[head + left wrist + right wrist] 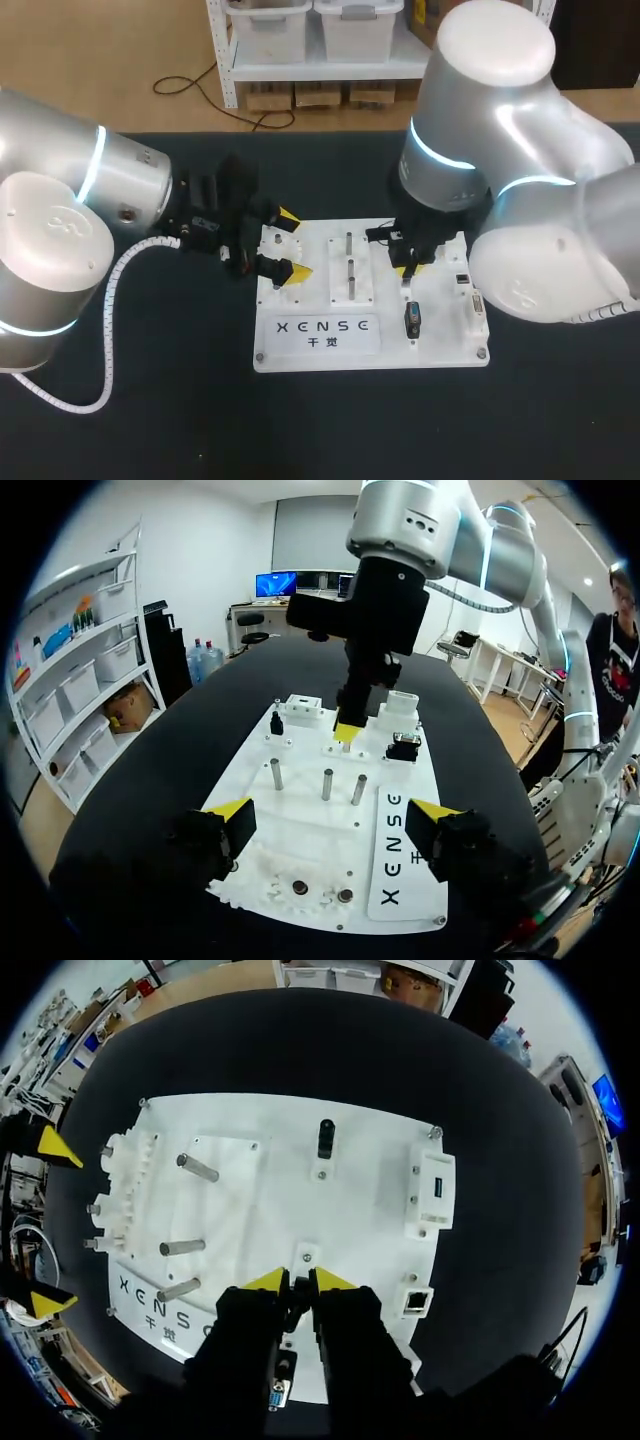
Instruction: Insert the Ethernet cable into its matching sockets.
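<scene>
On the black table (150,420), our left arm (60,230) and right arm (500,150) flank the white board (440,335). The left gripper (330,815) hangs over the board's left edge, fingers spread wide and empty. The right gripper (298,1280) points down at the board's right half, pinched on the Ethernet plug (296,1300) (a thin dark sliver is all we see).

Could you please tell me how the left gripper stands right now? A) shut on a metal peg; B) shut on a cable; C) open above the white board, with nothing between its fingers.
C: in the left wrist view the left gripper has its yellow-tipped fingers wide apart above the white board, holding nothing.
</scene>
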